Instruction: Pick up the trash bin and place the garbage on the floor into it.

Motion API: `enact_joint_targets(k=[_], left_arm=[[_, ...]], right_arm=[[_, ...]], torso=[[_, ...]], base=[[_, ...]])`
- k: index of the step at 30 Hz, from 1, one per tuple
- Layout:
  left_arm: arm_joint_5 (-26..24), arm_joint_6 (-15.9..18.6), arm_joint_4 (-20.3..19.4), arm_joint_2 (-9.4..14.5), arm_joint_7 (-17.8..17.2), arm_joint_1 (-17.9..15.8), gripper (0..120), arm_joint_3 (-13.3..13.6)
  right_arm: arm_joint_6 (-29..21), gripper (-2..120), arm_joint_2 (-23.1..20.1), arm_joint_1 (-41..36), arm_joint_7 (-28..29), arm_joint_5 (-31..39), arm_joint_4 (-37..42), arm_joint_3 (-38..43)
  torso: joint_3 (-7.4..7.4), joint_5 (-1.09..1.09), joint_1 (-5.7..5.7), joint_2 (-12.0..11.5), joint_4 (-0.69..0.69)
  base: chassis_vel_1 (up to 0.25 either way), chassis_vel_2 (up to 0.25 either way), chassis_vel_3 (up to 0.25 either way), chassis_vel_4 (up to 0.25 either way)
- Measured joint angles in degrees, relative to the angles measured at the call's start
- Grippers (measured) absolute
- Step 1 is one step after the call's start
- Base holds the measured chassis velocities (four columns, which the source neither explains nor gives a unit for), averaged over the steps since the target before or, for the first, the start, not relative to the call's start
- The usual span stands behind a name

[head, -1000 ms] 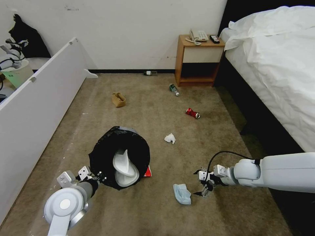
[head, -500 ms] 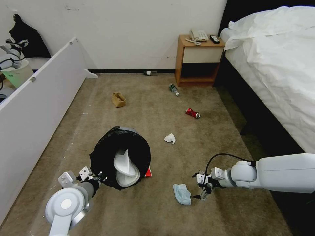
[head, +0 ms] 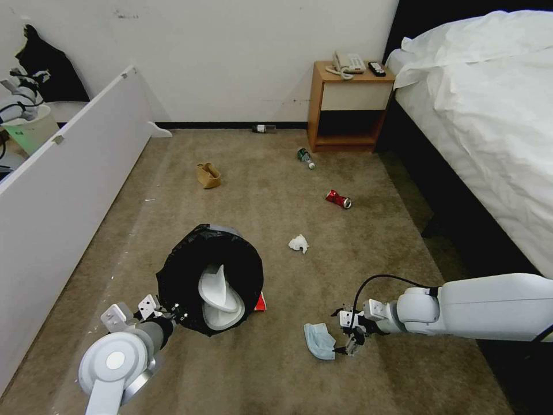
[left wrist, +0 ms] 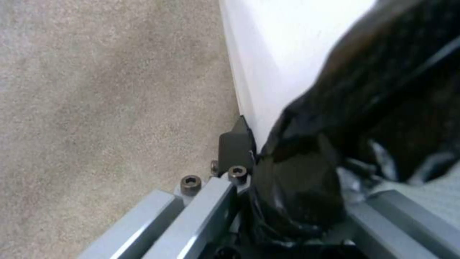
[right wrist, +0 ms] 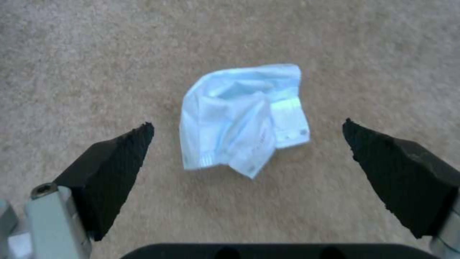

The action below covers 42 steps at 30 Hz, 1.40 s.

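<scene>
Your left gripper (head: 167,314) stays clenched on the black-lined rim of the trash bin (head: 210,276), which sits at seven o'clock on the floor (head: 276,190) with white slippers (head: 219,294) already inside. Over the last second your right gripper (head: 349,334) has slid toward the blue face mask (head: 319,340) at six o'clock, jaws released, mask centred between them, ready to close.

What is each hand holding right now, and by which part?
The left hand is shut on the trash bin, gripping its bag-covered rim. The right hand holds nothing; it is open beside the face mask.
</scene>
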Motion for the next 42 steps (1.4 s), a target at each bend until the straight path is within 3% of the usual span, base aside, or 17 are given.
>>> enact_joint_targets(k=[19,42], left_arm=[[0.05,0.00,-0.08,0.51,0.15,0.65,0,0.24],[1.89,0.00,-0.26,-1.26,0.48,1.24,0,0.54]], right_arm=[[1.59,100,-2.54,-4.09,-0.23,-1.16,-4.33,1.78],[3.05,100,-5.25,-4.09,-1.03,-2.67,-8.04,1.72]], torso=[[0.00,0.00,0.00,0.00,0.00],[0.00,0.00,0.00,0.00,0.00]], base=[[0.000,0.000,0.000,0.000],[0.000,0.000,0.000,0.000]])
